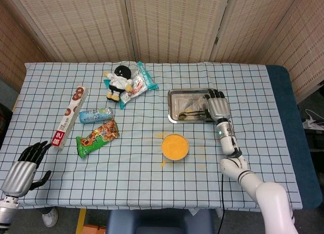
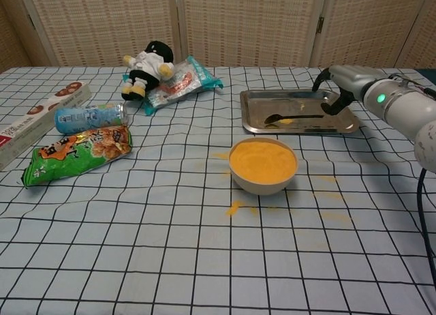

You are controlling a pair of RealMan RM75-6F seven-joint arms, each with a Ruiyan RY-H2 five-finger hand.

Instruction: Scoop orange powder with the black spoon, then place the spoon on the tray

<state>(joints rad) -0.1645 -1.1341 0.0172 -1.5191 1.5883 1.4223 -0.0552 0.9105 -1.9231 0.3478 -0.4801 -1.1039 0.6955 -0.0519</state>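
Black spoon (image 2: 294, 116) laid in tray (image 2: 253, 128), right hand (image 2: 338, 88) open by handle; next, retreat.

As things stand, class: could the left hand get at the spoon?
Probably not. The left hand sits at the table's near left corner, while the spoon lies in the tray far across, beside the right hand.

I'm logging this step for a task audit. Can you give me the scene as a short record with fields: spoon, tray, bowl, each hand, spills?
spoon: black spoon lies in the tray, bowl end toward the robot's left
tray: metal tray, a little orange powder inside
bowl: bowl full of orange powder, nearer than the tray
right hand: right hand at the spoon's handle end; grip open
left hand: left hand idle, fingers apart
spills: orange powder on the cloth
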